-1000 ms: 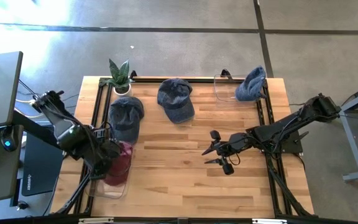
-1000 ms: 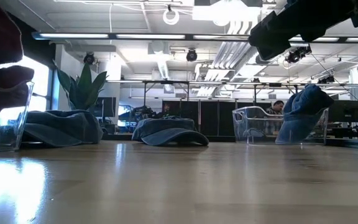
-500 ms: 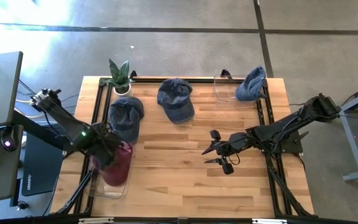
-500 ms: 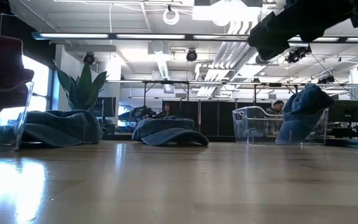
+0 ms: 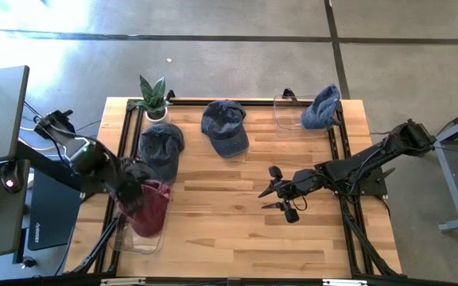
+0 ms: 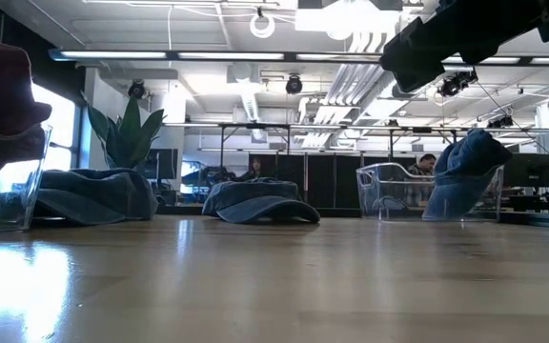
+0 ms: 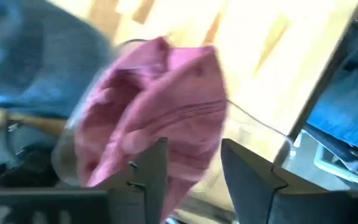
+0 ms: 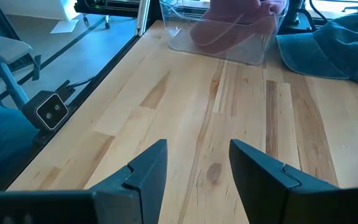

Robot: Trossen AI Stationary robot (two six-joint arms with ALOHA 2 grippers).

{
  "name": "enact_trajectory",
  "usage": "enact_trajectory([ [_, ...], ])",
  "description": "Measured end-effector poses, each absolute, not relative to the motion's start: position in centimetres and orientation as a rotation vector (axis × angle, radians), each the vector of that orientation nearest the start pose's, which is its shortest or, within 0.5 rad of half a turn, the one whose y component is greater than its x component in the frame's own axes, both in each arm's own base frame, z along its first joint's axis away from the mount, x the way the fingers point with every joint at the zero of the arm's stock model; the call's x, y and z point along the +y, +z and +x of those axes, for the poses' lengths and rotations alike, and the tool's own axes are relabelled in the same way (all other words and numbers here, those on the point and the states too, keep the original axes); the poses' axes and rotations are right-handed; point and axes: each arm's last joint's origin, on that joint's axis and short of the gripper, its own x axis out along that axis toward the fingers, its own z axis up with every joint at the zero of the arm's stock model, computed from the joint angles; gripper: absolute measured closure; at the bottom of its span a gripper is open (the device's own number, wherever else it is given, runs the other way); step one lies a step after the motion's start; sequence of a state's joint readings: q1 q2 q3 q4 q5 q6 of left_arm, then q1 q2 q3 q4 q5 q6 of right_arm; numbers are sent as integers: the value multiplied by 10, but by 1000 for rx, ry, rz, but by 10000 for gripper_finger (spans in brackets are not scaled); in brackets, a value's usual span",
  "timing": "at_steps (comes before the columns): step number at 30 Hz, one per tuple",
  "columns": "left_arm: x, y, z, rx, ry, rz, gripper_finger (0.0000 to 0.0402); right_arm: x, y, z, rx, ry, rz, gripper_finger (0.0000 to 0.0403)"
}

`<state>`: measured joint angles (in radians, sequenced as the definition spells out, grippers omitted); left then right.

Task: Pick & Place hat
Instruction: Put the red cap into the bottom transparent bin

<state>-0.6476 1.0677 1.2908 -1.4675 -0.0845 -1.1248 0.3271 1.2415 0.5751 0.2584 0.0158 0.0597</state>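
The maroon hat lies inside the clear bin at the worktop's left edge with the left claw spread above it, hat apparently released, while three blue hats remain outside and the right claw waits spread mid-worktop.
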Motion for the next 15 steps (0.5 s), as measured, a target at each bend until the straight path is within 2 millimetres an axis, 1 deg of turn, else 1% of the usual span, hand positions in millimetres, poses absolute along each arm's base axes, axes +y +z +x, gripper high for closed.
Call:
enact_trajectory([
  [3,-103,347,129,1268,194,-489,292,81,211,240,413,294,-7,233],
  [5,-115,335,136,1293,193,-446,317,81,211,240,414,293,-4,233],
  [8,-129,309,144,1327,235,-356,356,81,210,240,414,293,-6,233],
  [11,-137,279,150,1369,309,-264,390,81,211,240,413,294,-8,233],
  [13,-140,259,155,1406,351,-220,398,81,210,240,414,294,-9,233],
  [15,-142,242,157,1434,365,-176,394,81,211,240,411,297,-21,233],
])
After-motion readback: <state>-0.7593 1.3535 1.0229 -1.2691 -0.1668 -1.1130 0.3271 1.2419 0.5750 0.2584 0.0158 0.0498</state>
